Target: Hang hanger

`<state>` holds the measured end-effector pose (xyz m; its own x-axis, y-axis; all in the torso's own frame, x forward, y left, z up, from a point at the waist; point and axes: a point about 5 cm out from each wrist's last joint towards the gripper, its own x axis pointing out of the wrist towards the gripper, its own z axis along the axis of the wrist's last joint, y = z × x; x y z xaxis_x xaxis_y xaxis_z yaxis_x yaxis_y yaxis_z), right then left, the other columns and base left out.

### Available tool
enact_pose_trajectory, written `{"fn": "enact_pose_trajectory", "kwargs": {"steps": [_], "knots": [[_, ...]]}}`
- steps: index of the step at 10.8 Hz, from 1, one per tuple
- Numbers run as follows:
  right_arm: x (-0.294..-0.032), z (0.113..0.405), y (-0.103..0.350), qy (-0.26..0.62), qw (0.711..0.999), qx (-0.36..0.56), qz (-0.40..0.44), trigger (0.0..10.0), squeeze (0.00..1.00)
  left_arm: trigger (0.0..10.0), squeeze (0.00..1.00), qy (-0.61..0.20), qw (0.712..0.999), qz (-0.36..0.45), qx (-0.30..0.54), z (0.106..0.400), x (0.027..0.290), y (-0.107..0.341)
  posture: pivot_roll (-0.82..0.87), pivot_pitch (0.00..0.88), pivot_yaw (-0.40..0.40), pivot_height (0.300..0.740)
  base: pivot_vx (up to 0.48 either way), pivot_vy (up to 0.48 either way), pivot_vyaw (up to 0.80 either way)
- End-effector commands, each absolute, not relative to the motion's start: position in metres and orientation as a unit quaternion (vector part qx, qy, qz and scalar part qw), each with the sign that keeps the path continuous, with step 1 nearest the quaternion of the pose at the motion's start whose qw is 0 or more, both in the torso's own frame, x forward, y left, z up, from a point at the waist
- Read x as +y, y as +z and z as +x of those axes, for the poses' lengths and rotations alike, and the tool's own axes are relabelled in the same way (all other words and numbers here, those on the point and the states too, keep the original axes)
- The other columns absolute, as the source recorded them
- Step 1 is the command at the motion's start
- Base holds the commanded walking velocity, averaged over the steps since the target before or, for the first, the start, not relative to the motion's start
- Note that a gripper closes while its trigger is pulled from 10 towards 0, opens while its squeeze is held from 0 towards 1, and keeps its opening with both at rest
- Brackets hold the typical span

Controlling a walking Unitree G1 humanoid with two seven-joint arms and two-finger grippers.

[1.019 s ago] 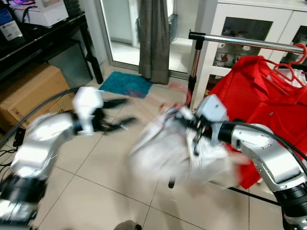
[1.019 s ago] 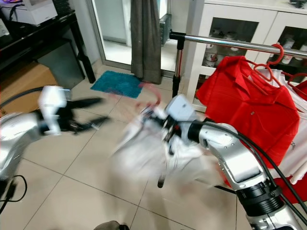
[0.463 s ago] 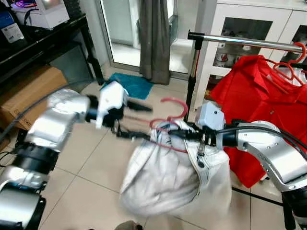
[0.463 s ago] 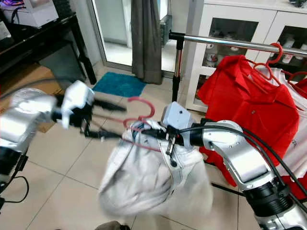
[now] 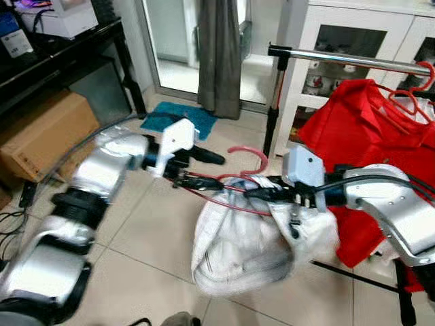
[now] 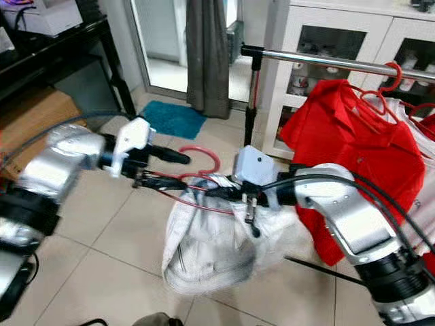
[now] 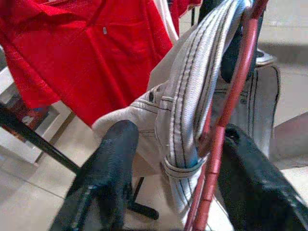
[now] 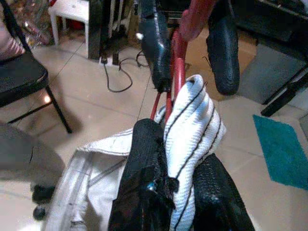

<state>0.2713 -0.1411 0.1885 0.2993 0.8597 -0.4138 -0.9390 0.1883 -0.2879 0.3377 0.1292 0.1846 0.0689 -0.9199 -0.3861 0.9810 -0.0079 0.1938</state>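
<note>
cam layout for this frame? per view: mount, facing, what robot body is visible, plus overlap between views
Left eye view: head camera, facing forward and down; both silver arms, left gripper, right gripper, red hanger, white garment, rail.
Right eye view: same head stereo pair, same scene, slightly offset.
Left wrist view: looks along its two black fingers straddling the hanger wire, toward the red shirt.
Right wrist view: looks along its fingers pinching the garment's waistband, left gripper opposite.
Shared: hanger and garment appear in all.

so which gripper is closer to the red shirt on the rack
Right. The right gripper, shut on the white garment draped on the red hanger, sits just beside the red shirt. The left gripper is at the hanger's far end, farther from the shirt.
</note>
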Motion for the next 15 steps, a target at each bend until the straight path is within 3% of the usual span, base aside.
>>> {"fn": "enact_pose_trajectory", "kwargs": {"steps": [1, 10, 13, 14, 15], "knots": [[-0.13, 0.267, 0.204, 0.614, 0.743, 0.042, -0.264, 0.0, 0.0, 0.0, 0.0, -0.684, 0.691, 0.225, 0.06, 0.341, 0.12, 0.191, -0.07, 0.0, 0.039, 0.74, 0.0, 0.0, 0.0], [-0.125, 0.265, 0.203, 0.624, 0.736, 0.042, -0.26, 0.0, 0.0, 0.0, 0.0, -0.732, 0.638, 0.229, 0.071, 0.329, 0.115, 0.175, -0.06, 0.0, 0.041, 0.74, 0.0, 0.0, 0.0], [-0.124, 0.265, 0.201, 0.616, 0.745, 0.038, -0.254, 0.0, 0.0, 0.0, 0.0, -0.734, 0.641, 0.209, 0.085, 0.325, 0.118, 0.169, -0.06, 0.0, 0.044, 0.74, 0.0, 0.0, 0.0], [-0.124, 0.266, 0.201, 0.609, 0.75, 0.036, -0.254, 9.8, 0.0, 0.0, 0.0, -0.73, 0.644, 0.21, 0.091, 0.325, 0.118, 0.168, -0.06, 0.0, 0.047, 0.74, 0.0, 0.0, 0.0], [-0.125, 0.268, 0.2, 0.599, 0.765, 0.043, -0.235, 10.0, 0.35, 0.0, 0.0, -0.725, 0.648, 0.211, 0.098, 0.326, 0.119, 0.167, -0.06, 0.0, 0.048, 0.74, 0.0, 0.0, 0.0]]}}
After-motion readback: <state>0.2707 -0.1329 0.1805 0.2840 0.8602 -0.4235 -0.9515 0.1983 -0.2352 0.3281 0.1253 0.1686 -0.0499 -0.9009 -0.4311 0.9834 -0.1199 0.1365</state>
